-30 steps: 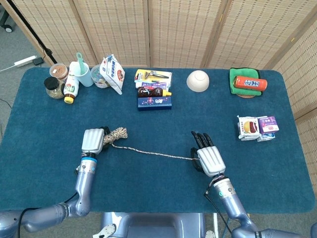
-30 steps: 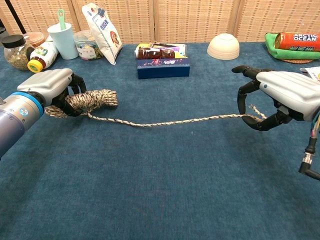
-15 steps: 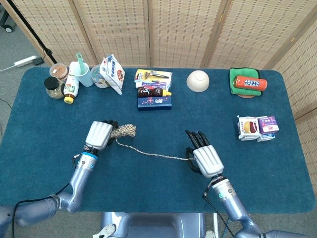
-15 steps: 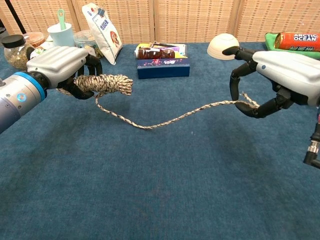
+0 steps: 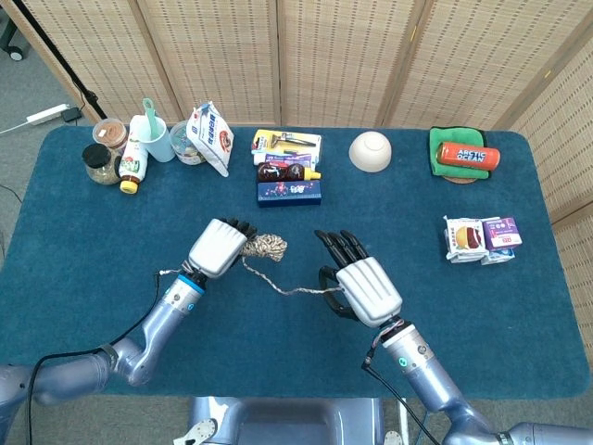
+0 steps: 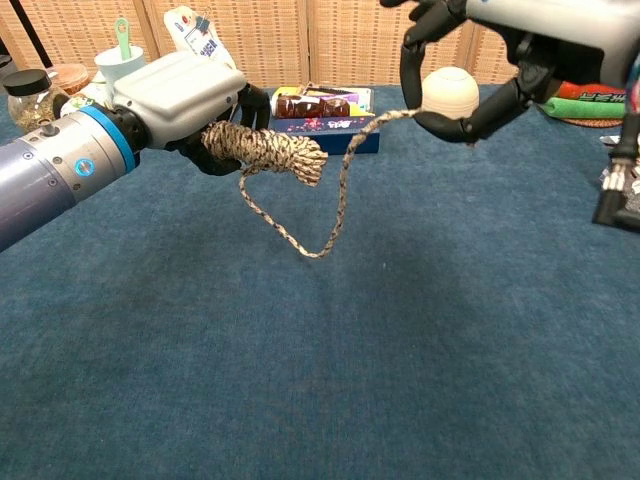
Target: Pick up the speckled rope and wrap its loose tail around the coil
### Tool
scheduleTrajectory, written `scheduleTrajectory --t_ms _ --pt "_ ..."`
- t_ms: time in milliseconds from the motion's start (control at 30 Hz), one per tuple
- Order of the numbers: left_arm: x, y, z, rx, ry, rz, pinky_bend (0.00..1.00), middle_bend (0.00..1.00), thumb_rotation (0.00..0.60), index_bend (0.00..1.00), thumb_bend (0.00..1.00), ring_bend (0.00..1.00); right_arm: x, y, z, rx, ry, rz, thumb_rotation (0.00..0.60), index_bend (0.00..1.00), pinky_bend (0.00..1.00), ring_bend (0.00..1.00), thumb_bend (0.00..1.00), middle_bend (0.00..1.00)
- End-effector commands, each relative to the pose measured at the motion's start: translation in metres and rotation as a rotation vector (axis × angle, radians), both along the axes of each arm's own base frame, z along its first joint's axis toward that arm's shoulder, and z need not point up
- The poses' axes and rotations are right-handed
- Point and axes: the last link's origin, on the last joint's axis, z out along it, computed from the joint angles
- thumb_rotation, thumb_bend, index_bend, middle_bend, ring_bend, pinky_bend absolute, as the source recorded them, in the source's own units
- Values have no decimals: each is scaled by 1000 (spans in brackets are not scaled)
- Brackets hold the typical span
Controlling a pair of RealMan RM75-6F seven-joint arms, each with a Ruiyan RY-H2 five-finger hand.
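Observation:
The speckled rope is off the table. Its coil [image 5: 267,247] [image 6: 268,150] is gripped by my left hand [image 5: 220,247] [image 6: 190,95], with one end of the coil sticking out to the right. The loose tail [image 5: 292,290] [image 6: 325,235] sags in a loop between the hands, above the cloth. My right hand [image 5: 359,281] [image 6: 490,45] pinches the tail's far end between thumb and fingers, the other fingers spread. Both hands are raised and stand close together over the table's middle.
The blue tablecloth [image 5: 93,269] carries jars, a cup and a snack bag [image 5: 209,135] at the back left, boxes [image 5: 289,190] at the back centre, a white bowl [image 5: 371,151], a can on a green cloth [image 5: 463,154], and small cartons [image 5: 482,239] at the right.
Both hands have risen and drawn toward each other. The rope, earlier stretched along the table, now hangs slack in a loop between them, clear of the cloth.

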Motion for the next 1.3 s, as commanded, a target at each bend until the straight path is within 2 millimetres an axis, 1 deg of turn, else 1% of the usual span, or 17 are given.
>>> scheduleTrajectory --t_ms 33,267,400,633,800,967,1200,1300 --pt "5 0 -7 -14 17 -15 673 504 600 603 399 530 19 -5 9 4 5 21 600 658 0 0 479 0" --pt "16 -1 -25 -30 56 -49 673 504 600 603 399 530 39 -11 23 -6 -6 28 600 663 0 0 479 0" --pt "18 -3 -38 -41 78 -58 673 504 600 603 399 529 55 -19 32 -10 -25 25 600 664 0 0 479 0" --pt "27 -7 -48 -50 70 -84 673 504 600 602 400 529 83 -28 45 -12 -51 26 600 668 0 0 478 0" --pt "30 -10 -52 -60 58 -100 673 504 600 603 399 529 100 -35 55 -12 -91 15 600 671 0 0 479 0" --pt "31 -14 -52 -69 39 -120 673 504 600 603 400 528 118 -50 64 -34 -126 -9 600 670 0 0 479 0" --pt "32 -17 -53 -78 22 -152 673 504 600 609 400 527 143 -64 71 -72 -154 -23 600 671 0 0 482 0" --pt "30 -19 -52 -88 14 -165 673 504 600 611 400 527 149 -70 72 -98 -148 -27 600 671 0 0 482 0"
